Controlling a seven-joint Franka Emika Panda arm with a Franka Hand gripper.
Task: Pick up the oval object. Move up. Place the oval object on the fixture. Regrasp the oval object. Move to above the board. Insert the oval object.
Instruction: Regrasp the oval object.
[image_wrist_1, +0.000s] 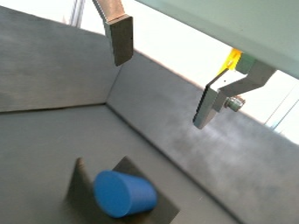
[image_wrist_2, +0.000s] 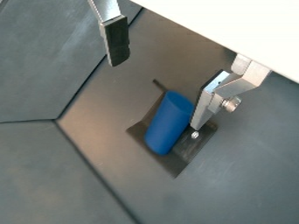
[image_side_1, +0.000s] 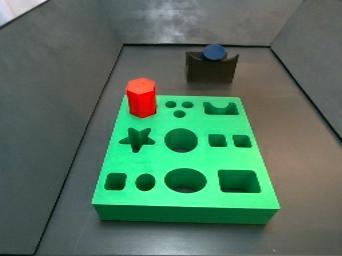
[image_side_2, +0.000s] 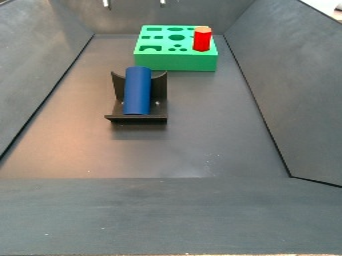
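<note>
- Blue oval peg (image_side_2: 138, 89) lies on its side in the notch of the fixture (image_side_2: 135, 116), apart from the gripper
- Gripper (image_wrist_2: 163, 72) above the peg, fingers (image_wrist_2: 117, 42) spread wide, nothing between them
- Green board (image_side_1: 186, 158) nearer in a side view, red peg (image_side_1: 140, 98) upright at its far left corner

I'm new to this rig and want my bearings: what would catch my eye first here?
The blue oval peg stands out most, lying in the notch of the dark fixture on the grey floor. Next is the bright green board full of shaped holes, with a red hexagonal peg upright near one corner. The gripper hangs open above the blue peg, holding nothing.
</note>
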